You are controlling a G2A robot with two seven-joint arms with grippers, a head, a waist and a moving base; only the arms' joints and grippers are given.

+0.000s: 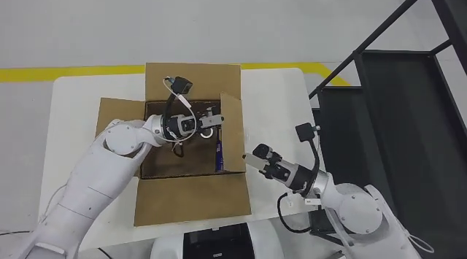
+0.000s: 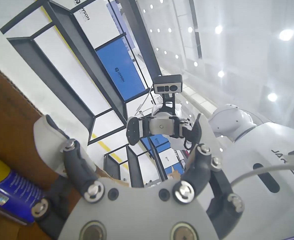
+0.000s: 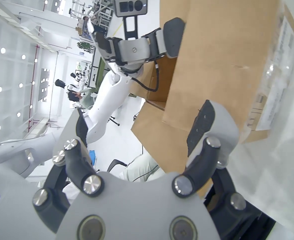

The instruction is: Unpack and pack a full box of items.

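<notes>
Top view: left gripper [image 1: 213, 120] inside box [image 1: 191, 200], jaws apart, empty; blue can [image 1: 218, 154] lies along its right side. Just outside that side sits right gripper [image 1: 254, 158], jaws apart too. Risk: a finger catches cardboard, box shifts, can rolls away.

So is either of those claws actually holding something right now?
Nothing is held. The left gripper is open in the box near a blue can; the right gripper is open beside the box.
</notes>
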